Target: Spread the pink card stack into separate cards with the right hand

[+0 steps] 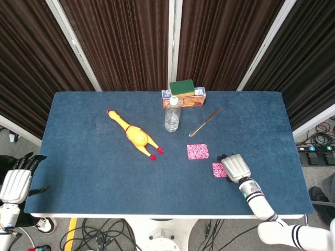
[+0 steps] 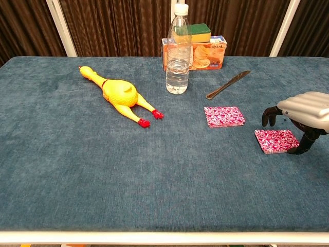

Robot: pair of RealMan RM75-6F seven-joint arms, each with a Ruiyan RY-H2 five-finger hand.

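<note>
Two flat pink patterned cards (image 2: 224, 116) (image 2: 277, 140) lie apart on the blue table.

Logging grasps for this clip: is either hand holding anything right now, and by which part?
Nothing is held. The right hand hovers over the nearer pink card stack, fingers curved down and apart, not gripping it. The left hand hangs off the table, holding nothing.
</note>
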